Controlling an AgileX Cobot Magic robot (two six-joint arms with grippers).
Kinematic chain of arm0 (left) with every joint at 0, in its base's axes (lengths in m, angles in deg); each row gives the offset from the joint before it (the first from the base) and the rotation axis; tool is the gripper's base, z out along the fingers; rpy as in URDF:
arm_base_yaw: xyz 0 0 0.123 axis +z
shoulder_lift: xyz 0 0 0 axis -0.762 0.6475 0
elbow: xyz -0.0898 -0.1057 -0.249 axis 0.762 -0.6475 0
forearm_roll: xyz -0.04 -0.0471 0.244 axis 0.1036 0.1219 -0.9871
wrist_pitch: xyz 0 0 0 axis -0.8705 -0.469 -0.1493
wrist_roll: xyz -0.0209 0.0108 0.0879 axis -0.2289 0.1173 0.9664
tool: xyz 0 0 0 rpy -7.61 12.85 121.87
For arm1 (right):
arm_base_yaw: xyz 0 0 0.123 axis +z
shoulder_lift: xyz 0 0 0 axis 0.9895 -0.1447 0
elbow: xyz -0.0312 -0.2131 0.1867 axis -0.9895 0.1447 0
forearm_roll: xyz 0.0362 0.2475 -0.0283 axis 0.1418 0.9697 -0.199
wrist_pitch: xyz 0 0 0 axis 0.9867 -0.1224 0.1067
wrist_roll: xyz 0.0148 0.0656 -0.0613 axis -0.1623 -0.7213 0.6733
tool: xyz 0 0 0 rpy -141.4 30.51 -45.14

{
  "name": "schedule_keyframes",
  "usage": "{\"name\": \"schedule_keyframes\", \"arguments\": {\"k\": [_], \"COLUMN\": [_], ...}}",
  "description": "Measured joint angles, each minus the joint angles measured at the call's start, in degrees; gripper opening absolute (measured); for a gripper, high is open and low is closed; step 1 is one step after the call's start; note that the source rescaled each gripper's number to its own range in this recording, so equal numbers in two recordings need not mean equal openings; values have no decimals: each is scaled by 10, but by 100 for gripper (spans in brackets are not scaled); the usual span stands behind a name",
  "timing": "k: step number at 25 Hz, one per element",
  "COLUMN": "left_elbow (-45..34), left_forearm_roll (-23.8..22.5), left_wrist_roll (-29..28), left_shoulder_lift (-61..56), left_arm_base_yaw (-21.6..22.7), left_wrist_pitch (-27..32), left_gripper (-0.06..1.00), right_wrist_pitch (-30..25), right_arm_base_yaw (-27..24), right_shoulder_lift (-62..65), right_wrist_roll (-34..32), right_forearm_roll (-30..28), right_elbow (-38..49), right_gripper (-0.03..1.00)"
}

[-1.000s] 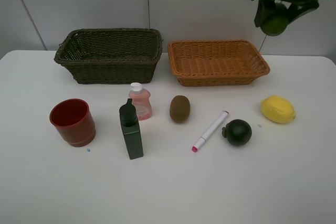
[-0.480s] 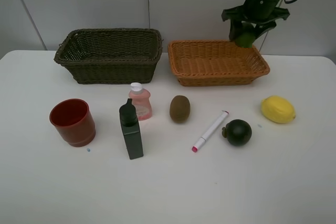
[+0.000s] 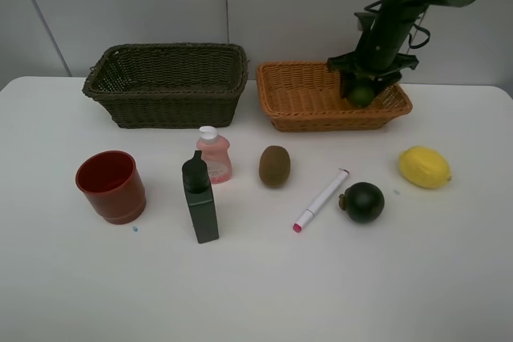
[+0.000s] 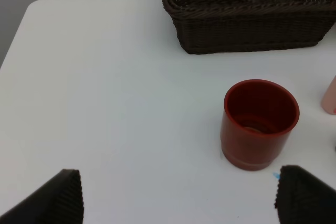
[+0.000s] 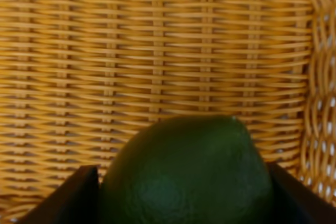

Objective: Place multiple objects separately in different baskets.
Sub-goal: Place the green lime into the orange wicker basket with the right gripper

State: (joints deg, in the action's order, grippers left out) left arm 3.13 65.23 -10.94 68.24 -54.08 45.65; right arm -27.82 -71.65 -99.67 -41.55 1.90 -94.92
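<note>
Right jaws: clamped on the lime (image 3: pixel 360 94), low inside the orange basket (image 3: pixel 321 120), toward its right end (whether the lime touches the weave, I cannot tell).
Left jaws: spread wide, holding nothing, above the left side of the worktop (image 3: pixel 256 294), near the cup (image 4: pixel 260 124).
Dark basket (image 3: pixel 164 106): at the back edge, left of the orange one.
Middle row, left to right: cup, green bottle (image 3: pixel 199 198), pink bottle (image 3: pixel 215 156), kiwi (image 3: pixel 274 166), marker (image 3: pixel 321 199), dark fruit (image 3: pixel 363 202), lemon (image 3: pixel 424 166).

We see 1 dark, tube-shaped robot arm (image 3: pixel 398 14) with thin black cables (image 3: pixel 418 34) looping beside it. Its dark right gripper (image 3: pixel 362 86) has a wide bar across. The left gripper (image 4: pixel 178 203) has 2 black finger pads (image 4: pixel 60 198) with little ridges.
</note>
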Motion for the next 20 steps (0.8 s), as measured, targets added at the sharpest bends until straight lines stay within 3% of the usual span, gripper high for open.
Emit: {"name": "schedule_keyframes", "arguments": {"k": [20], "left_elbow": [0], "left_forearm_roll": [0], "left_wrist_roll": [0], "left_shoulder_lift": [0], "left_arm_base_yaw": [0], "left_wrist_pitch": [0], "left_gripper": [95], "right_wrist_pitch": [11], "right_arm_base_yaw": [0], "right_shoulder_lift": [-17], "right_wrist_roll": [0], "right_forearm_roll": [-5], "right_elbow": [0], "right_gripper": [60]}}
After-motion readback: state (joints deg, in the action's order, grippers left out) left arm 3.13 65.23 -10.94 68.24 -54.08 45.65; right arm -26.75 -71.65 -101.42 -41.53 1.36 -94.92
